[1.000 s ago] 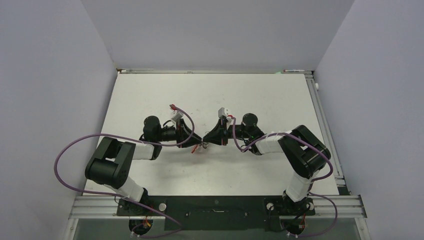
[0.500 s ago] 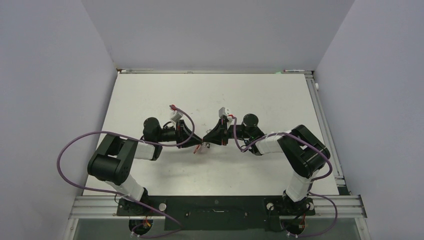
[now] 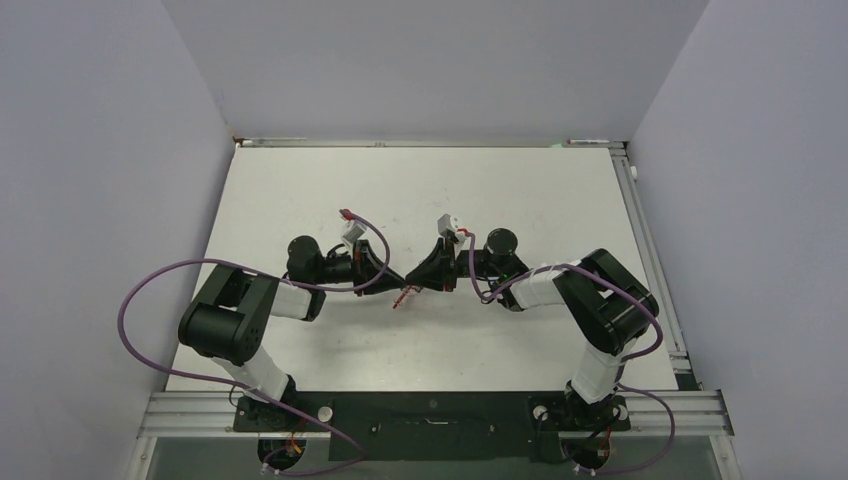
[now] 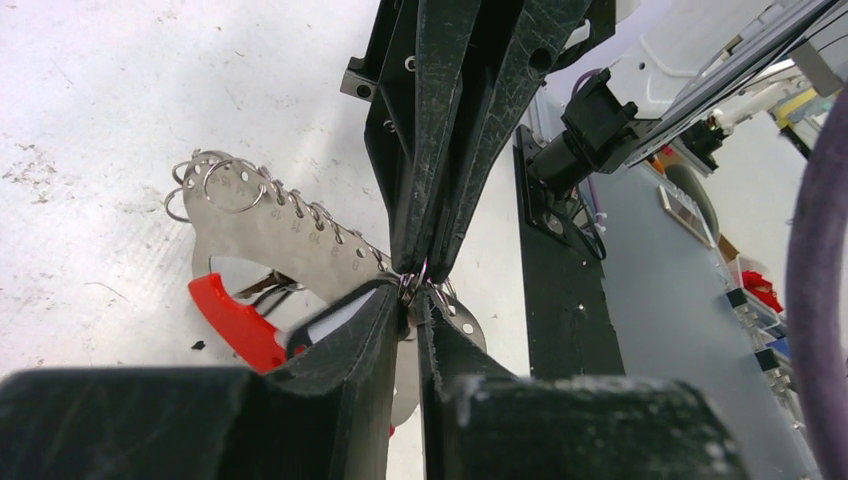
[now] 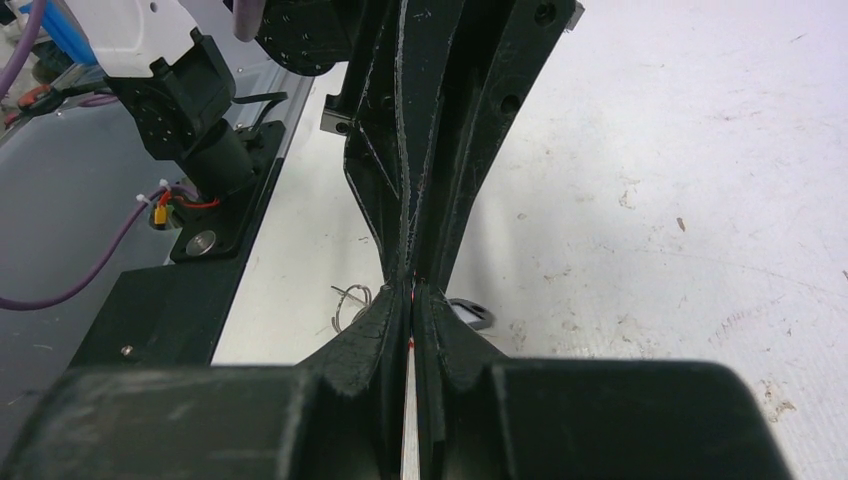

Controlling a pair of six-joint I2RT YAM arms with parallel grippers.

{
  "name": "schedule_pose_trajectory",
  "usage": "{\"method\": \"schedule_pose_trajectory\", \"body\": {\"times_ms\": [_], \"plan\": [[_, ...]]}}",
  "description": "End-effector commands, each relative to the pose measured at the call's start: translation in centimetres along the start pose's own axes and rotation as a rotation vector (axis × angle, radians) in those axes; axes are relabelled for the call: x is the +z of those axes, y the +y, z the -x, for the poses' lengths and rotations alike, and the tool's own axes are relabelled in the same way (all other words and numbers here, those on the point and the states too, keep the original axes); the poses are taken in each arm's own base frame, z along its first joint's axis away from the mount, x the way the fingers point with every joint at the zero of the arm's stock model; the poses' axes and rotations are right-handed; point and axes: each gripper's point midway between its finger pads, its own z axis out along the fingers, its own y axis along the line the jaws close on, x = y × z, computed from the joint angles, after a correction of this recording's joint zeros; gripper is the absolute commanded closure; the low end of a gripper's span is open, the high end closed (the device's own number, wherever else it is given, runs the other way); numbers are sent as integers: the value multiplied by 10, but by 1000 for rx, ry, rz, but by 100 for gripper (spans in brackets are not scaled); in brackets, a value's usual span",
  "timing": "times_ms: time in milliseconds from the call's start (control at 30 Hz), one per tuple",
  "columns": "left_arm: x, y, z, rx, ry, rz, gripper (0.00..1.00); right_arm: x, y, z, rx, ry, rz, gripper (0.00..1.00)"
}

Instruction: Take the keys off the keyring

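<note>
From above, left gripper (image 3: pixel 398 282) and right gripper (image 3: pixel 412 281) meet tip to tip midway between the table (image 3: pixel 300 190) side edges, with the keyring (image 3: pixel 401 298) at their tips. Left wrist: left gripper pinches the keyring's wire. Right wrist: right gripper clamps its band edge-on.

brushed metal, glossy red plastic, matt black fingers
the keyring (image 4: pixel 270 235) band is flat silvery metal with a dull brushed sheen, its end glossy red plastic, its wire rings (image 4: pixel 215 180) thin and shiny; left gripper (image 4: pixel 408 298) and right gripper (image 4: pixel 422 266) are matt black, finely scratched plastic; the table (image 4: pixel 90 110) is matt white, scuffed.
</note>
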Motion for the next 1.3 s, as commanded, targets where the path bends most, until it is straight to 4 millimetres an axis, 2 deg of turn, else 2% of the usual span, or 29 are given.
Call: {"method": "schedule_pose_trajectory", "body": {"times_ms": [0,200,333,433,533,633,700,733,800,900,1067,1267], "plan": [[6,-9,17,87,-36,-31,89,7,11,17,-97,-51,61,95],[6,-9,17,97,-41,-30,83,7,12,17,-96,-50,63,95],[5,-10,17,93,-34,-38,99,7,12,18,-97,-52,64,95],[2,-9,22,91,-46,-25,100,7,9,15,-85,-29,64,94],[0,-2,23,100,-20,14,100,2,-1,12,-88,15,43,82],[-3,10,14,128,71,92,100,-6,-9,14,-92,44,22,66],[-6,20,9,108,153,132,100,-12,-15,10,-97,92,12,59],[-11,27,-1,107,215,170,100,-14,-18,7,-111,122,11,57],[-15,25,-5,125,285,179,100,-17,-25,1,-151,208,19,56],[-22,20,-18,168,430,195,100,-24,-19,-10,-145,300,48,56],[-38,6,-33,213,605,189,100,-25,-14,-5,-145,311,60,56],[-44,0,-31,316,707,206,100,-20,-12,1,-88,277,42,58]]}}
